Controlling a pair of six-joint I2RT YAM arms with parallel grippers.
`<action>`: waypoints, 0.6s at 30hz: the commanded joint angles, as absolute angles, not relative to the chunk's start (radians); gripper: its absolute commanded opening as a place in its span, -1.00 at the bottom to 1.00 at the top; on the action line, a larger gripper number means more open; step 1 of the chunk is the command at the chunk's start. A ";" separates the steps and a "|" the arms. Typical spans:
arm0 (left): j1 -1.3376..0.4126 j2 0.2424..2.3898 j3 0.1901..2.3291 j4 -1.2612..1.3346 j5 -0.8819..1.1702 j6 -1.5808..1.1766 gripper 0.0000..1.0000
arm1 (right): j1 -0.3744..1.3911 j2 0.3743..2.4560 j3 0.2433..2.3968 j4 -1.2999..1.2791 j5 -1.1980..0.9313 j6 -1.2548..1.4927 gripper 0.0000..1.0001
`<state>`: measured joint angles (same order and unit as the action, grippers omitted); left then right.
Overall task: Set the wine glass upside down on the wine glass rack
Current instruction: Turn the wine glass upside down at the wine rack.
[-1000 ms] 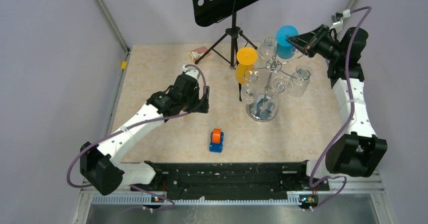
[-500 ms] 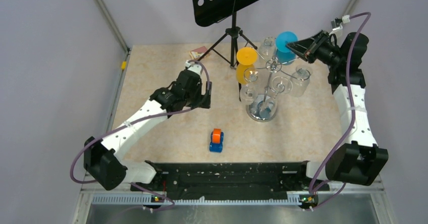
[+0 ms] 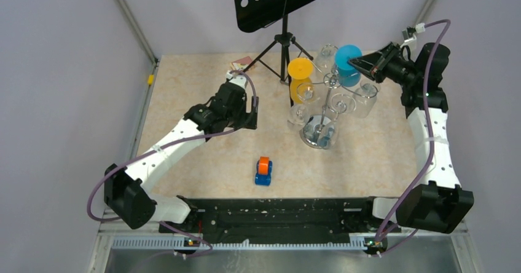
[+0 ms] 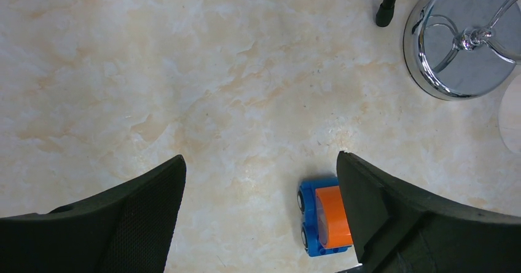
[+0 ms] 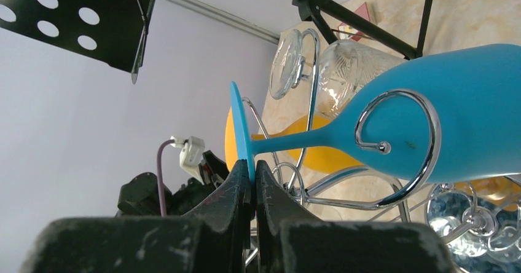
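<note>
- Beige marbled desk (image 3: 184, 82) between grey walls, top view. A matte blue wine glass (image 3: 348, 61) is up at the far right of the shiny chrome wire rack (image 3: 319, 134), foot uppermost. It is near an orange glass (image 3: 300, 70) and clear glasses (image 3: 367, 94) hanging there. A black music stand (image 3: 284, 39) is behind.
- Same view: right fingers (image 3: 368, 63) meet the blue foot from the right. Left fingers (image 3: 250, 110) hang over bare desk, well apart from the rack.
- Left wrist: left fingers spread wide, nothing between them. A blue-and-orange toy car (image 4: 322, 221) lies on the desk below.
- Right wrist: right fingers pinched shut on the rim of the disc foot. Stem and bowl run away from them, the bowl behind a curled hook (image 5: 437, 131). Cannot tell whether the stem is seated.
- Judgement: light, stiff, likely brittle at the thin stem. The matte coat should grip better than bare glass. An edge pinch resists twisting poorly; the stem close to the foot would be surer.
</note>
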<state>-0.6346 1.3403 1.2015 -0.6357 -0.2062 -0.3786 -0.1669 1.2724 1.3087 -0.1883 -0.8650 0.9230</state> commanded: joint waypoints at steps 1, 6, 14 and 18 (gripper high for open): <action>-0.630 1.351 1.249 -0.610 -0.229 -0.399 0.90 | -0.179 1.226 1.343 -0.222 -0.862 0.888 -1.00; -0.630 1.367 1.264 -0.607 -0.243 -0.406 0.90 | -0.179 1.220 1.348 -0.282 -0.861 0.856 -1.00; -0.630 1.397 1.310 -0.617 -0.248 -0.457 0.88 | -0.202 1.207 1.376 -0.371 -0.821 0.802 -1.00; -0.629 1.403 1.331 -0.610 -0.242 -0.468 0.88 | -0.222 1.206 1.395 -0.403 -0.804 0.782 -1.00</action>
